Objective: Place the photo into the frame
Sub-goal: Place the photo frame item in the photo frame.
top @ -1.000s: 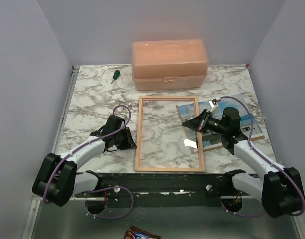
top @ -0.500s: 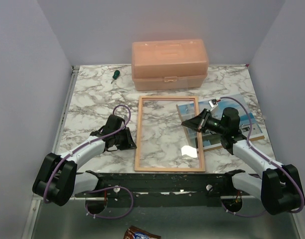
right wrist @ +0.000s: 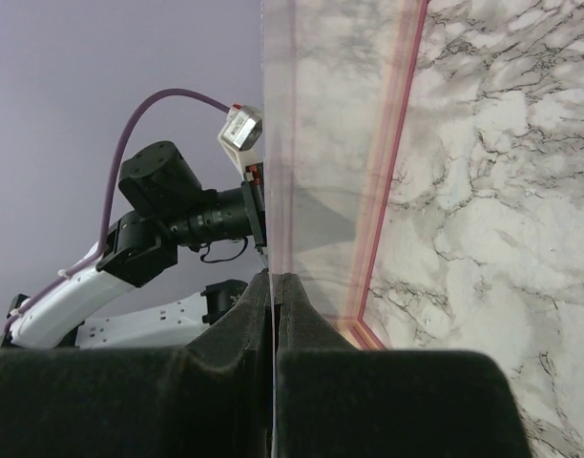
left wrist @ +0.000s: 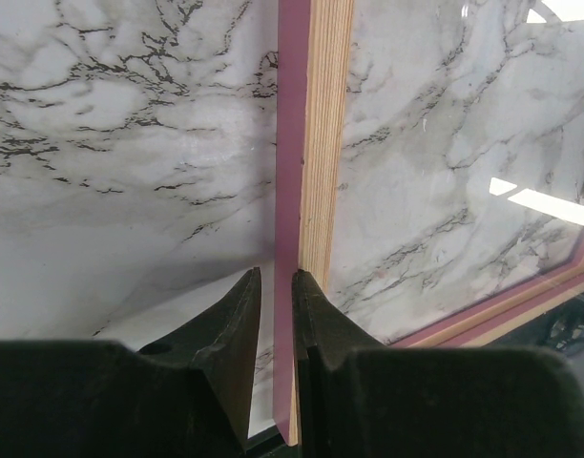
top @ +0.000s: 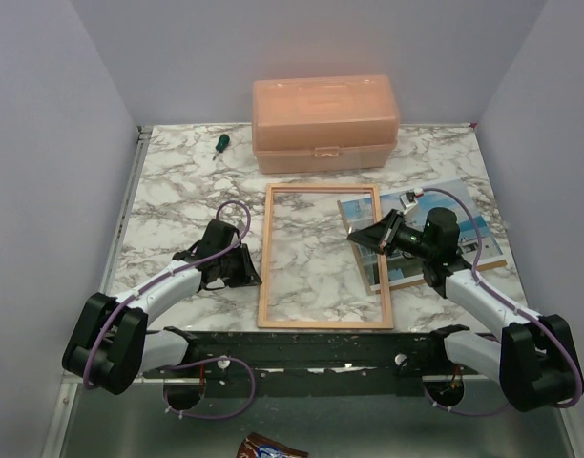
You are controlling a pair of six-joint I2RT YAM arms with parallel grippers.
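A white-and-grey marbled table is seen from above. A salmon-pink plastic latch box is set just beyond the frame's far rail. The frame is laid flat at mid-table with its pale wood side up, and marble is seen through its opening.

Partly under the frame's right side a brown backing board is laid, with the photo face up on it. The photo's left part lies under the frame's right rail.

A clear pane is clamped edge-on between the pressed-together fingers of the right gripper. This gripper is held above the frame's right rail. The photo is not gripped: it lies flat below and to the right of the fingers, partly hidden by the right arm.

The left gripper is placed at the near part of the frame's left rail, with one finger outside the pink edge and the other over the wood. The fingers are only narrowly apart; the rail is not pinched.

A green-handled screwdriver is laid beyond the frame's far-left corner, left of the box.
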